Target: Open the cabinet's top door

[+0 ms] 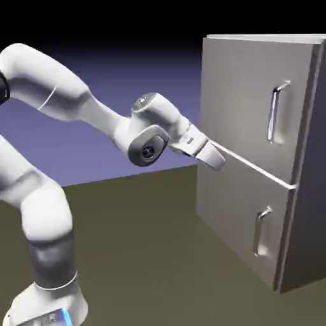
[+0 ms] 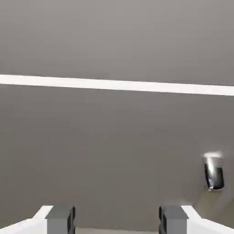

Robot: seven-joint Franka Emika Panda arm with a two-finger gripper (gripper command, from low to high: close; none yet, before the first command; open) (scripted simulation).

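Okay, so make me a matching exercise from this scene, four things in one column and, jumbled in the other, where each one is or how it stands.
Things:
1. Gripper
2. Top door
3. Bottom door
4. White strip

Places and states:
A. Runs between the two doors
B. Open, with nothing between its fingertips
C. Closed, with the longer handle
D. Closed, with the shorter handle

Right pairs: 1-B, 2-C, 3-D, 4-A
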